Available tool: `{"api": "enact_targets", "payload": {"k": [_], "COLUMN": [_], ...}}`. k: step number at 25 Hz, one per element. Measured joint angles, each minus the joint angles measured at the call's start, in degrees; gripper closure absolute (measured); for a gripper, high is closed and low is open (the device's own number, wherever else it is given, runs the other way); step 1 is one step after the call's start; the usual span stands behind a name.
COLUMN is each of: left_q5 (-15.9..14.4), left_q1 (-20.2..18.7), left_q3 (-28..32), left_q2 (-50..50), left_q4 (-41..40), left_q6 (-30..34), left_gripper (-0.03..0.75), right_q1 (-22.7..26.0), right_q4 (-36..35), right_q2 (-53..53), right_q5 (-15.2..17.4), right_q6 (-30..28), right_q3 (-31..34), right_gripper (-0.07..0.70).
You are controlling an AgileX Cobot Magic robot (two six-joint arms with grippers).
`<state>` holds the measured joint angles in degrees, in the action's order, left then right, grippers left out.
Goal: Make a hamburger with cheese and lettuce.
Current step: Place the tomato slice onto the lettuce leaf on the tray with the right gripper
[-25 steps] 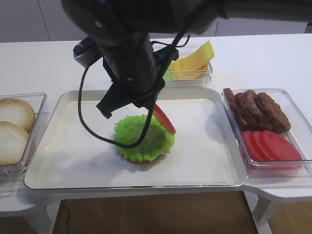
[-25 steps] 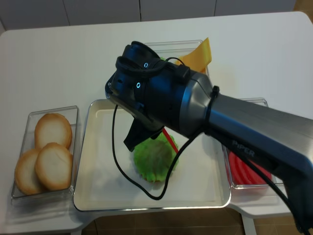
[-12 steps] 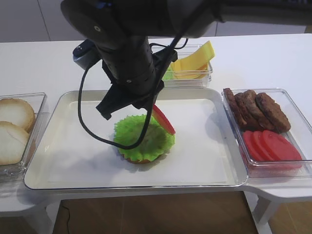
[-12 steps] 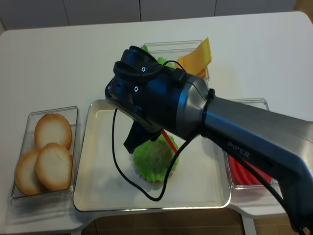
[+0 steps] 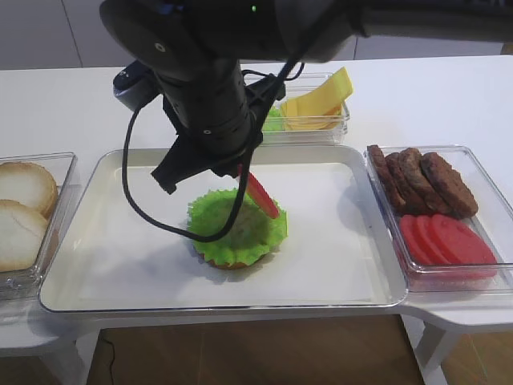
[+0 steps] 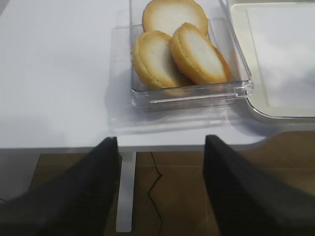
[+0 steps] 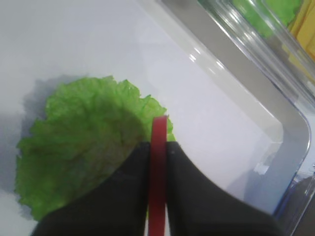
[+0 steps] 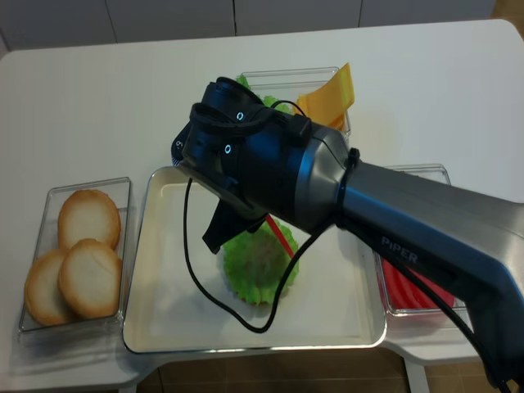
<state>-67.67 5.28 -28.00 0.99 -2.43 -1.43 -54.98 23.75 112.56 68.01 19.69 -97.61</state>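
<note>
red round tomato slice [image 7: 158, 162], pinched on edge by the right tool [image 7: 157, 147], hangs tilted just above the frilly green lettuce [image 5: 232, 224] of the hamburger [image 5: 235, 258].

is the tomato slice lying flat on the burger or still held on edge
On edge. The right gripper pinches the tomato slice, which tilts above the lettuce, not lying flat.

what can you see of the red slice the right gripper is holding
The red slice is thin and flat with a smooth surface, seen almost edge-on in the wrist view. The right gripper is shut on it, one dark finger pressed to each face. It hangs tilted over the far right edge of the lettuce topping the hamburger, lower tip pointing down; whether it touches the leaf is unclear.
</note>
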Motion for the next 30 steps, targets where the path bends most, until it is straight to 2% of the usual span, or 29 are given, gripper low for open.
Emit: {"api": "enact_targets", "payload": {"k": [9, 24, 27, 30], "left_q5": [0.0, 0.0, 0.0, 0.0], "left_q1": [0.0, 0.0, 0.0, 0.0], "left_q3": [0.0, 0.0, 0.0, 0.0], "left_q2": [0.0, 0.0, 0.0, 0.0], "left_q4": [0.0, 0.0, 0.0, 0.0], "left_q6": [0.0, 0.0, 0.0, 0.0], "left_gripper": [0.309, 0.309, 0.309, 0.309], "right_q1": [0.0, 0.0, 0.0, 0.0], "right_q4": [0.8, 1.0, 1.0, 1.0], "right_q2": [0.0, 1.2, 1.2, 1.2], "right_q5": [-1.6, 0.3, 0.3, 0.3], "right_q6": [0.0, 0.0, 0.0, 0.0], "right_q3": [0.0, 0.0, 0.0, 0.0], "right_gripper": [0.547, 0.546, 0.526, 0.468]}}
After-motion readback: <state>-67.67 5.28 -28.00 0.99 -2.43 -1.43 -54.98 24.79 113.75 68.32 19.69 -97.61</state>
